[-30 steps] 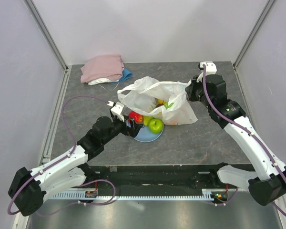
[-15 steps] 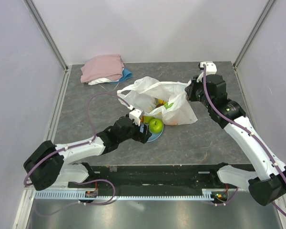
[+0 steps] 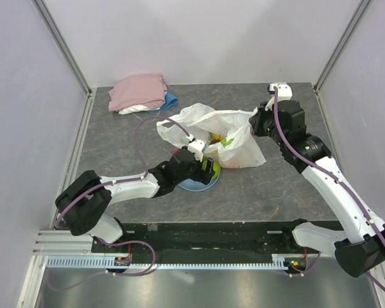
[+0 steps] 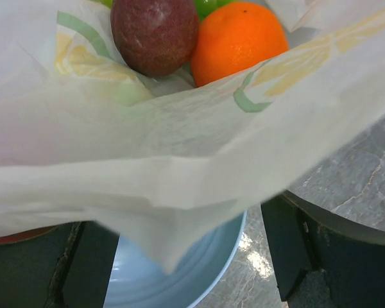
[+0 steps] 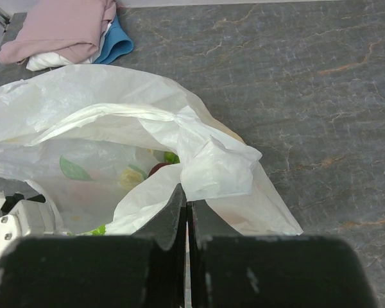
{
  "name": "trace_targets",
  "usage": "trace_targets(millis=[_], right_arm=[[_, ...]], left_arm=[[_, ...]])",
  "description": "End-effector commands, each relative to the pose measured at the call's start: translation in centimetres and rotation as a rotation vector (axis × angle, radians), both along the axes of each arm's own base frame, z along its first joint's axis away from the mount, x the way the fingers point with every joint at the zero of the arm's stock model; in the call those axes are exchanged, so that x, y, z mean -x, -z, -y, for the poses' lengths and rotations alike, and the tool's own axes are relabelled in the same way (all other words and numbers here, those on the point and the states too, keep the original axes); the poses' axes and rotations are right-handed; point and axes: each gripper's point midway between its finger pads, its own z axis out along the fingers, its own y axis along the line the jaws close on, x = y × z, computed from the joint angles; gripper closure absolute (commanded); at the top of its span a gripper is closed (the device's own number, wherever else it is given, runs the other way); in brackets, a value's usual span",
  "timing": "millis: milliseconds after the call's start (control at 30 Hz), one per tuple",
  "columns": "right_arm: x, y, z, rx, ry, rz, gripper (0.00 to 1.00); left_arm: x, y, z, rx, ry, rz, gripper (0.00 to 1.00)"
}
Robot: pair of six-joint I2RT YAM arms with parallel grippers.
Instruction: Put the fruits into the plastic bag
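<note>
Down at the near edge, the left arm is stretched low across the table. Its left gripper sits over the light-blue plate with its fingers spread wide. The left wrist camera shows only plate and a draped lip of plastic between them, no fruit gripped.

Just beyond is the plastic bag. It lies slumped with its long axis running left to right across the table, and its mouth gapes toward the near-left, right at that open claw. Its near lip hangs over the plate's far rim.

From overhead the contents are just smudges of colour. The left wrist camera looks straight into the mouth and shows more:
- The small dark brown-red fruit is touching the orange.
- A sliver of green fruit sits behind them.
- A red edge at that view's lower left is too cropped to name.

On the far right side, the right gripper is at the bag's upper corner. The right wrist camera shows the grip, with the jaws pressed together on a bunched fold of plastic and holding that side up.

Well apart at the far left lies the folded pink cloth, with a blue piece peeking out beside it.
</note>
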Motion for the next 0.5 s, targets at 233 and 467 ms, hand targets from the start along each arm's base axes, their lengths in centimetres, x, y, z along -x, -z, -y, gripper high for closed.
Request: trace_targets(millis=[233,467], right_arm=[[-0.1,-0.4,0.2,-0.006,0.009,0.015,1.00],[-0.1,-0.3,0.3,-0.005,0.012,0.014,1.00]], left_arm=[[-2.0,-1.4,1.6,-0.027,-0.014,0.105,0.11],[-2.0,0.4,2.1,-0.097,-0.009,0.105,0.11]])
